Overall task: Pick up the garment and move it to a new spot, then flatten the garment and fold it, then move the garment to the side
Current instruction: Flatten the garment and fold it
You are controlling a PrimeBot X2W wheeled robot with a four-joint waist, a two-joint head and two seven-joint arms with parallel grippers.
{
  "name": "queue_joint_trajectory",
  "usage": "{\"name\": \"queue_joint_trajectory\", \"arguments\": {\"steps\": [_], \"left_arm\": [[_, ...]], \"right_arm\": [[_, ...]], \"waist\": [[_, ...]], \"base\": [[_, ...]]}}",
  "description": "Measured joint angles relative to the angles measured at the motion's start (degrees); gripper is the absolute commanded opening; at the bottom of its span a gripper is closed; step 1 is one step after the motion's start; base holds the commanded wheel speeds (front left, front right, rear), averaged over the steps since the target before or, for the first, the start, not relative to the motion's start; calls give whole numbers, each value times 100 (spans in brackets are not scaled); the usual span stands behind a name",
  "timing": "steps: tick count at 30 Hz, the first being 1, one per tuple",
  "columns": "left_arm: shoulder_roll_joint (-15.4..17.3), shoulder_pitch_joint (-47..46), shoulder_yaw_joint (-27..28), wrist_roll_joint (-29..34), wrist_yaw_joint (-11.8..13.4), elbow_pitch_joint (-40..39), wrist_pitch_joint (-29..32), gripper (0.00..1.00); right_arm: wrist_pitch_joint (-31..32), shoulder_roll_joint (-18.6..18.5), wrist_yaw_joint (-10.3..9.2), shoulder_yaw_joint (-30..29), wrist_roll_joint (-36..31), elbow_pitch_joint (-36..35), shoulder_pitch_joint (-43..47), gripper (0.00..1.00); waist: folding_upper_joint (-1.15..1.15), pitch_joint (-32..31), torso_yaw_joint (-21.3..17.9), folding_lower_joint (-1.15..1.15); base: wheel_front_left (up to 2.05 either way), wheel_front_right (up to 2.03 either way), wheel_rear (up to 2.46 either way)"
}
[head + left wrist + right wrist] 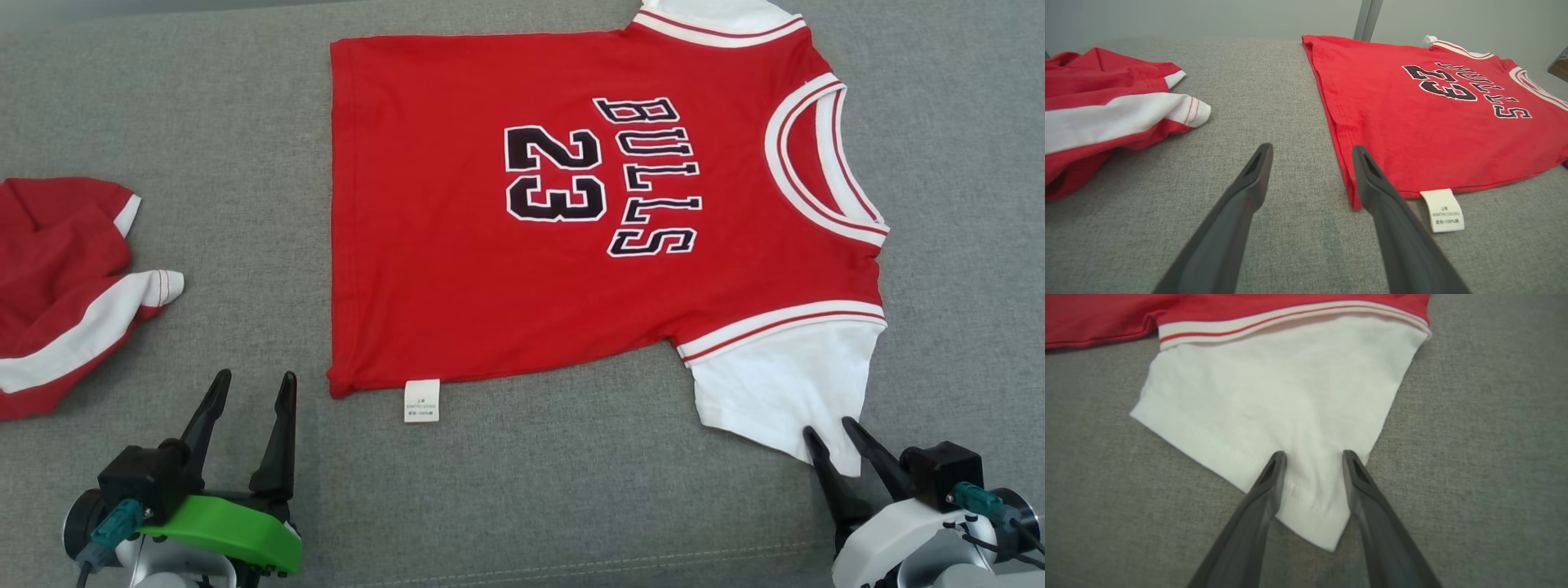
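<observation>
Right gripper astride jersey sleeve (perhaps touching), left gripper splayed

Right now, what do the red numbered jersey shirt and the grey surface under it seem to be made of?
The red numbered jersey shirt: likely soft knit cotton, matte; stitched hems and its limp white sleeve suggest so. The grey surface: seemingly coarse woven upholstery fabric, matte; heathered weave shows.

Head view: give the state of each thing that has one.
jersey: spread flat, print up, unfolded
white sleeve: flat, corner lying inside the right gripper
second red garment: crumpled
left gripper: open, empty
right gripper: open, astride the sleeve corner, not clamped
</observation>
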Motion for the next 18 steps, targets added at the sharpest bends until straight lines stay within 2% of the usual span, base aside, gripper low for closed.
{"name": "queue_joint_trajectory", "arguments": {"steps": [1,2,4,8,10,11,14,18], "left_arm": [[-8,-3,0,0,0,18,0,100],[-14,-3,-1,0,0,43,0,100],[-21,-4,-4,0,0,94,0,100],[-25,-17,2,0,-2,108,0,100],[-27,-19,4,0,-3,107,0,100],[-29,-20,7,0,-3,107,0,100],[-40,-28,4,0,-5,112,0,100],[-60,-88,-22,0,-40,148,0,100]], "right_arm": [[0,1,43,0,27,31,-11,63],[1,0,60,-1,41,59,-15,62],[2,-1,114,-4,58,92,-26,71],[10,-45,198,-1,90,143,-38,79],[12,-77,241,14,90,154,-40,76],[21,-89,261,24,90,157,-46,70],[36,-113,297,38,99,171,-83,61],[36,-122,346,48,190,180,-95,61]], "waist": [[0,-1,-8,0],[0,-2,-17,0],[0,-5,-34,0],[0,-7,-67,0],[0,9,-81,0],[0,22,-88,0],[0,61,-115,0],[0,95,-132,0]], "base": [[0,0,0],[0,0,0],[0,0,0],[0,0,0],[0,0,0],[0,0,0],[0,0,0],[0,0,0]]}}
